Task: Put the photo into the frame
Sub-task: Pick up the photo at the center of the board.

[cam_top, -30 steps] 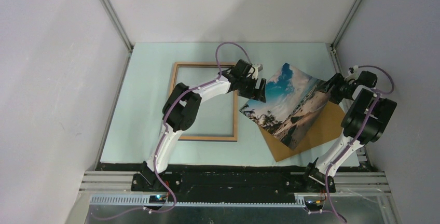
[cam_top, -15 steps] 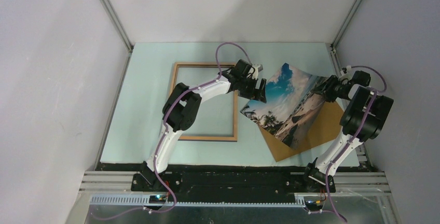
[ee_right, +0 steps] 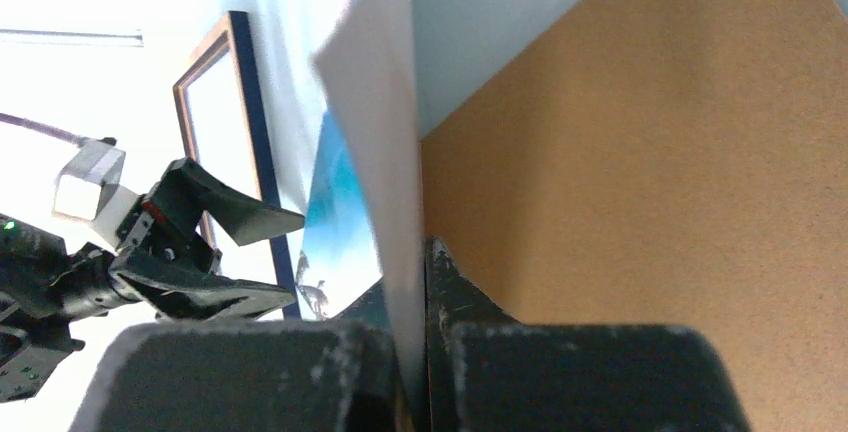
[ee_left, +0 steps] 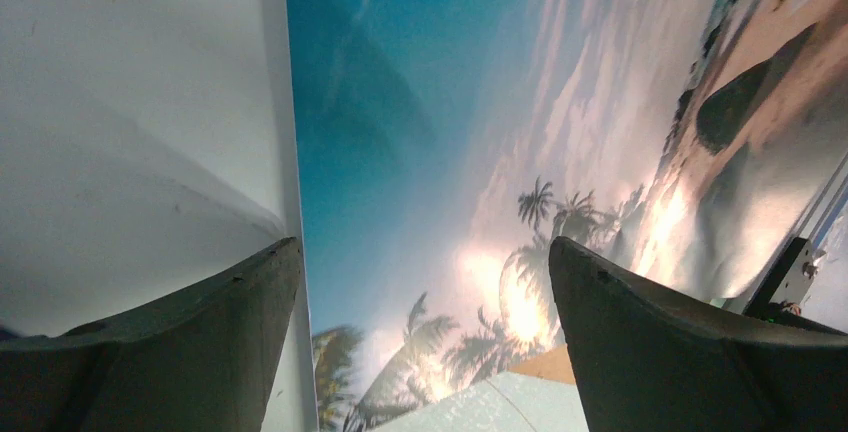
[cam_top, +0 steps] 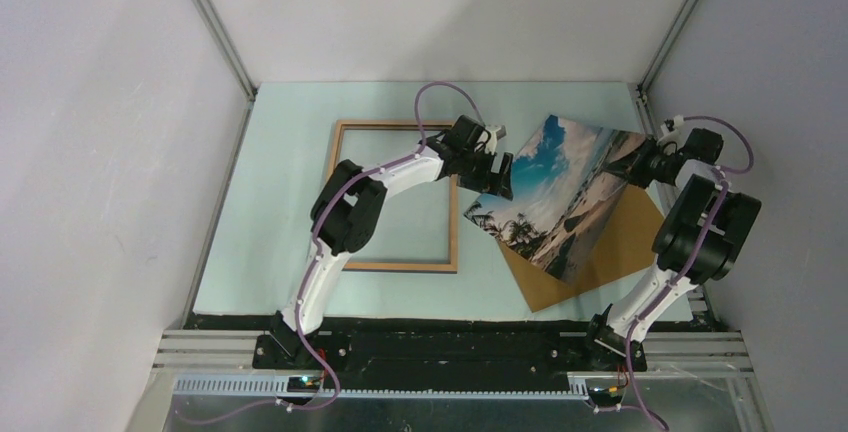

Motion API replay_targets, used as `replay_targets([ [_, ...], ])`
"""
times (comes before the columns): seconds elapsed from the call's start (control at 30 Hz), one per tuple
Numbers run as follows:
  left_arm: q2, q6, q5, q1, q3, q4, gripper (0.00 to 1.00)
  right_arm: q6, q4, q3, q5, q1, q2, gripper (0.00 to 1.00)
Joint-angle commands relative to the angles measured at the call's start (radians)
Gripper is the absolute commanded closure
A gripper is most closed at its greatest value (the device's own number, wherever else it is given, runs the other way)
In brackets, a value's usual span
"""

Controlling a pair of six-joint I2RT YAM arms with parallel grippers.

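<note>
1. Right pincer (cam_top: pixel 628 161): we find its 2 fingers pressed together on the far right edge of the photo (cam_top: pixel 560 197). In the right wrist view the plain white back of the print runs straight into the closed jaws.

2. Left pincer (cam_top: pixel 497 174): its jaws stand wide apart at the photo's left edge. In the left wrist view both dark fingers (ee_left: pixel 200 352) flank that edge, and the blue sky and palm trees fill the gap. We cannot tell whether either finger touches the print.

3. Photo: it sits picture side up and tilted, between the 2 pincers. It overlaps the left part of the brown backing board (cam_top: pixel 630 242) and lies just to the right of the frame (cam_top: pixel 400 267). We cannot tell whether its near corner rests on the board.

4. Frame: it lies flat on the table (cam_top: pixel 270 202), left of centre, with the wood-brown side up. The left arm crosses above its far right corner. The photo is outside it.
</note>
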Motion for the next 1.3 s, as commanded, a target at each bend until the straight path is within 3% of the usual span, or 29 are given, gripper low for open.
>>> replay_targets([
  [0.0,-0.129,0.048,-0.027,-0.001,-0.016,-0.007,0.00,0.005,-0.018,0.046,-0.029,0.011,-0.122,1.00],
  [0.27,-0.313,0.052,-0.164,-0.006,-0.029,-0.046,0.00,0.115,-0.049,0.046,0.072,0.073,-0.285,1.00],
  [0.5,-0.432,0.101,-0.349,-0.057,0.018,-0.208,0.00,0.236,-0.054,0.046,0.249,0.182,-0.434,1.00],
  [0.9,-0.447,0.147,-0.531,-0.221,0.171,-0.313,0.00,0.396,-0.010,0.081,0.625,0.452,-0.603,1.00],
  [1.27,-0.381,0.236,-0.659,-0.355,0.287,-0.321,0.00,0.479,-0.064,0.097,0.645,0.486,-0.603,1.00],
])
